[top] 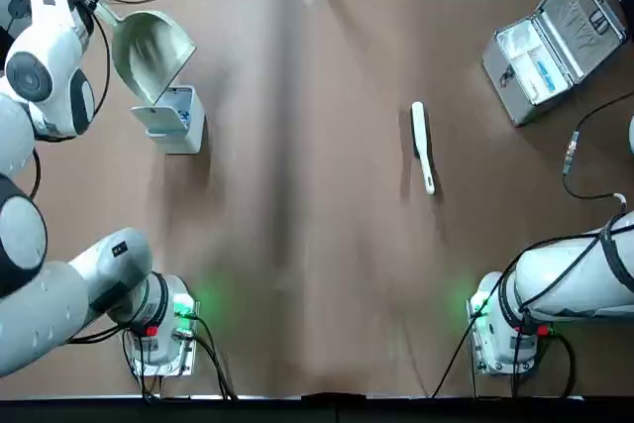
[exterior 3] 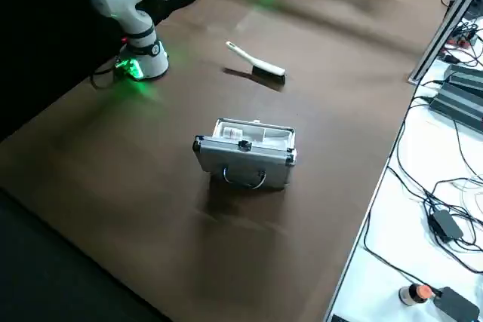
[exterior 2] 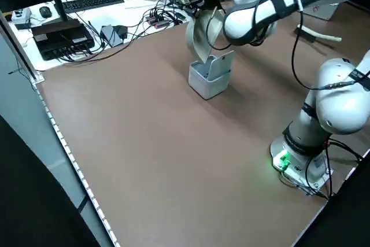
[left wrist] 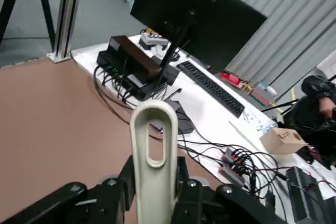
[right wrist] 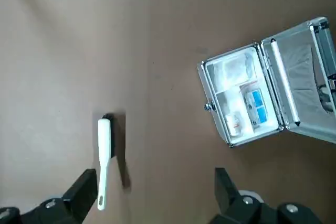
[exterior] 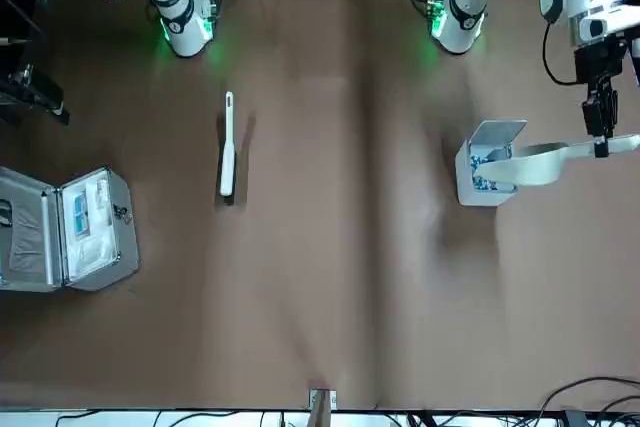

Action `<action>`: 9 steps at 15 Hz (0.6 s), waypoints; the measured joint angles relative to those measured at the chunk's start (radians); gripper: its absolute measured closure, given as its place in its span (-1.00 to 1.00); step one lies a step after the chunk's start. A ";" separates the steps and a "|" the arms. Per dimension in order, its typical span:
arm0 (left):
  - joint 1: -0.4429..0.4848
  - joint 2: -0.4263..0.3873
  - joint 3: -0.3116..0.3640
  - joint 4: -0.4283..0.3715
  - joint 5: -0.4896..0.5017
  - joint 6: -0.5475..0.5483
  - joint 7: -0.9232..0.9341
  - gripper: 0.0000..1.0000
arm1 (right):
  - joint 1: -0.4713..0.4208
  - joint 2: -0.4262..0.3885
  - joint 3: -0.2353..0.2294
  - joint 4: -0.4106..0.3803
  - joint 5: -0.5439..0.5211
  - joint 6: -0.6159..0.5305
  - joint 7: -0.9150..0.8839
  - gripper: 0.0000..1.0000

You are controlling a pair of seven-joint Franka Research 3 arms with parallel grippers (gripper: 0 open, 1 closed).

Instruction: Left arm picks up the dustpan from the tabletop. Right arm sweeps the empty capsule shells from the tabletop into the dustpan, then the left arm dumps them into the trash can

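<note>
My left gripper (exterior: 601,142) is shut on the thin handle (left wrist: 153,156) of the cream-white dustpan (top: 149,47). The pan hangs tilted at the table's far left, its scoop mouth down over the open trash can (top: 176,118). In the front view the scoop (exterior: 545,162) reaches to the can (exterior: 485,172). Small blue bits (top: 181,109), the capsule shells, show inside the can. My right gripper (right wrist: 152,192) is open and holds nothing. It is high above the table's right half, looking down on the brush (right wrist: 103,156). The right arm (top: 584,274) is folded back near its base.
A slim white brush (top: 422,146) lies on the table right of centre. An open silver metal case (top: 555,42) stands at the far right. Cables, a keyboard and boxes (exterior 2: 87,10) crowd the white bench beyond the table's far edge.
</note>
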 joint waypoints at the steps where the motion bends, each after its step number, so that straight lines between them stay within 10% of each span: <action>1: 0.005 0.024 0.000 0.023 0.000 -0.021 0.000 0.33 | 0.000 -0.019 0.001 -0.036 0.000 0.026 0.000 -0.97; 9: 0.036 0.191 0.015 0.356 -0.001 -0.441 -0.068 0.33 | 0.014 -0.107 0.000 -0.129 0.000 0.073 0.000 -0.97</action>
